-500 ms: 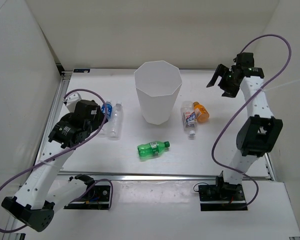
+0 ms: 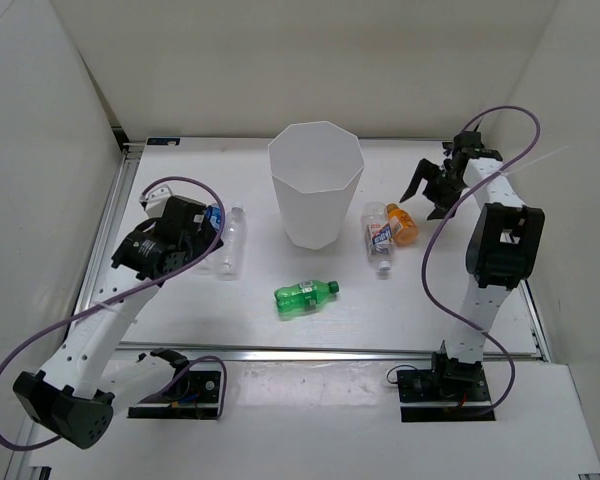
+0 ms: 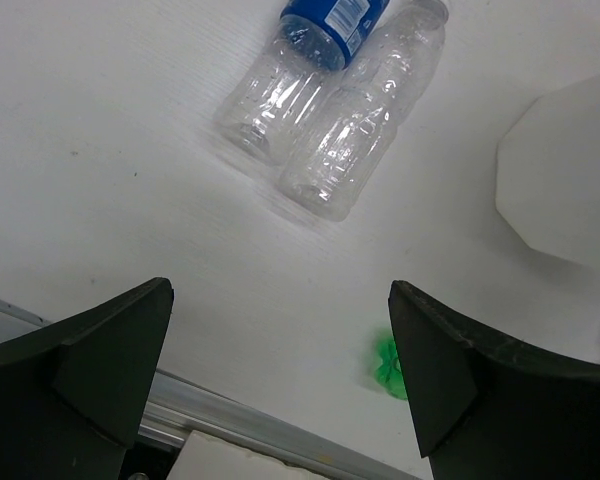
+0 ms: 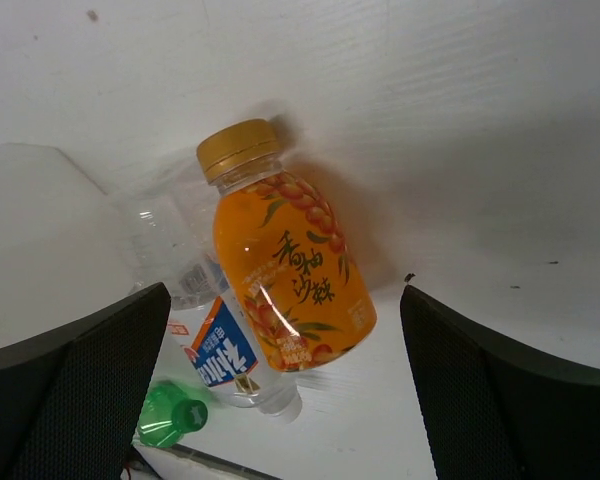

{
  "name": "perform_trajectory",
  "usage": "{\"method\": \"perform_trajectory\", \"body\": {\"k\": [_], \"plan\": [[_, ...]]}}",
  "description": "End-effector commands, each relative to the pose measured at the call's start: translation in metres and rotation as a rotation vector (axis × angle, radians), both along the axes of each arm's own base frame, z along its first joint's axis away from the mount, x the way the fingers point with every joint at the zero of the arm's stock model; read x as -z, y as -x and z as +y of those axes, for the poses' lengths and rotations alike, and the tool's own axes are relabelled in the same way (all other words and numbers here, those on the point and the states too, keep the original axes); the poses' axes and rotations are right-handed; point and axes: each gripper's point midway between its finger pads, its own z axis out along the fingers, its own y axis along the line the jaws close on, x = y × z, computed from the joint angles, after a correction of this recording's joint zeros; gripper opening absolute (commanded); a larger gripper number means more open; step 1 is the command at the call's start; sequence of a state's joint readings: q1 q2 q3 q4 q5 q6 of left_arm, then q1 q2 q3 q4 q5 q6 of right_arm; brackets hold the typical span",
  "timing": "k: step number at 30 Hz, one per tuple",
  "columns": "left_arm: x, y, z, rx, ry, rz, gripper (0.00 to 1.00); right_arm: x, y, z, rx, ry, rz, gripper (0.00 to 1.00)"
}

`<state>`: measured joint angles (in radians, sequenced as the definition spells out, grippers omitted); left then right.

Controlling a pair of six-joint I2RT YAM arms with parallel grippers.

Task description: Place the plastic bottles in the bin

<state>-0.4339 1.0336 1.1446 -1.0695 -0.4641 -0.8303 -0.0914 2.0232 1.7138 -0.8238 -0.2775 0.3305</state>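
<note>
The white faceted bin (image 2: 316, 185) stands upright at the middle back. Left of it lie a blue-labelled bottle (image 3: 280, 85) and a plain clear bottle (image 3: 365, 130), side by side. My left gripper (image 2: 202, 238) hovers open just left of them, nothing between its fingers (image 3: 278, 292). A green bottle (image 2: 305, 297) lies in front of the bin. Right of the bin, an orange bottle (image 2: 402, 224) and a white-labelled clear bottle (image 2: 380, 237) lie touching. My right gripper (image 2: 430, 192) hangs open above the orange bottle (image 4: 290, 260), apart from it.
A metal rail (image 2: 330, 352) runs along the table's near edge, with white walls close on the left and right. In the right wrist view the bin's wall (image 4: 40, 230) is at the left and the green bottle's cap (image 4: 170, 415) at the bottom.
The right arm has folded and its gripper has come down and nearer, toward the orange bottle. The left gripper has shifted slightly toward the two clear bottles. Both stay open.
</note>
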Motion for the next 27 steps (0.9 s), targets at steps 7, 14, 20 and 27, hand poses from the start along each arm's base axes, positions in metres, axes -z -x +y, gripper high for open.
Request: {"method": "perform_trajectory", "body": {"k": [7, 14, 20, 27], "plan": [[0.011, -0.008, -0.002, 0.0, -0.027, 0.074, 1.0, 0.024, -0.017, 0.012, -0.047, -0.075, 0.009, 0.99], [0.018, -0.01, -0.005, -0.002, -0.03, 0.111, 1.0, 0.053, -0.008, 0.02, -0.058, -0.094, 0.085, 0.99], [0.022, -0.007, -0.001, -0.011, -0.037, 0.128, 1.0, 0.072, 0.007, 0.02, -0.047, -0.066, 0.149, 0.77], [0.029, -0.007, 0.002, -0.032, -0.027, 0.139, 1.0, 0.08, 0.021, 0.002, -0.001, 0.019, 0.184, 0.49]]}}
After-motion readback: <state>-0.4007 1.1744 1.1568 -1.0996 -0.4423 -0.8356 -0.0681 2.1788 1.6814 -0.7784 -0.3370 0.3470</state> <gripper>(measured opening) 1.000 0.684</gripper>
